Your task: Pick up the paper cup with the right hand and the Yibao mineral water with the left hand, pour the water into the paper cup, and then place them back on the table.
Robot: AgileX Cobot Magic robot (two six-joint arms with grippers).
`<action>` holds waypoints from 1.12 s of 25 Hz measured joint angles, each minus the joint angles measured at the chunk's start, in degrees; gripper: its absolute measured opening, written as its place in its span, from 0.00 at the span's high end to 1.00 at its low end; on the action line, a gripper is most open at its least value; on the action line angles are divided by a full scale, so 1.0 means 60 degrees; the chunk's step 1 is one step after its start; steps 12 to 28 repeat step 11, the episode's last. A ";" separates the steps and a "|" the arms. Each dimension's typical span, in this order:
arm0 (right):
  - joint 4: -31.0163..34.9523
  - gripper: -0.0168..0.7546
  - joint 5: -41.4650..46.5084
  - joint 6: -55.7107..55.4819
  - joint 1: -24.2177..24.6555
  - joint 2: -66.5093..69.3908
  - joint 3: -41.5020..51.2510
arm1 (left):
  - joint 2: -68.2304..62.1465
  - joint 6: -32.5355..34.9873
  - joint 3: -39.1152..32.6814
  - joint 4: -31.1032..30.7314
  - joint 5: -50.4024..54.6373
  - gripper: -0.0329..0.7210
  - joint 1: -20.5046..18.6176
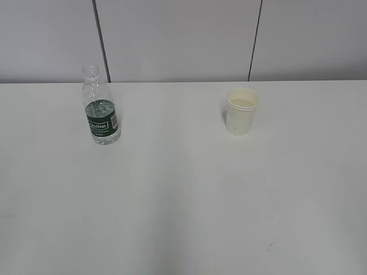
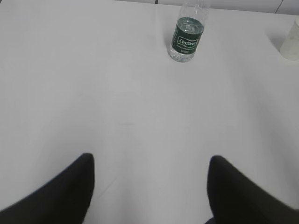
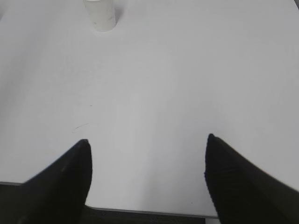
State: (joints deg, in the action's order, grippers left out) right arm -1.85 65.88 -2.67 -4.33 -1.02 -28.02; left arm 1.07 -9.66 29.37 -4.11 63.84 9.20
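Observation:
The Yibao mineral water [image 1: 101, 109], a clear uncapped bottle with a dark green label, stands upright at the table's back left, with water in its lower part. It also shows in the left wrist view [image 2: 188, 33]. The off-white paper cup [image 1: 241, 110] stands upright at the back right; the right wrist view shows it [image 3: 100, 14] at the top edge, the left wrist view [image 2: 291, 39] at the far right. My left gripper [image 2: 150, 161] is open and empty, well short of the bottle. My right gripper [image 3: 147, 142] is open and empty over the table's near edge. Neither gripper shows in the exterior view.
The white table [image 1: 183, 200] spreads wide between and in front of the two objects. A grey panelled wall [image 1: 178, 40] stands behind it. The table's front edge [image 3: 149, 213] shows below my right gripper. A small dark scuff [image 1: 269, 247] marks the near right.

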 joint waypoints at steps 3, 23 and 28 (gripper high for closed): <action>0.0000 0.22 -0.0017 0.0000 0.0000 0.0000 0.0000 | 0.0000 0.0000 0.0000 0.0000 0.0000 0.34 0.0000; -0.0034 0.22 -0.0017 0.0000 0.0000 0.0000 0.0000 | 0.0000 0.0000 0.0000 0.0000 0.0000 0.34 0.0000; -0.0034 0.22 -0.0017 0.0000 0.0000 0.0000 0.0000 | 0.0000 0.0000 0.0000 0.0000 0.0000 0.34 0.0000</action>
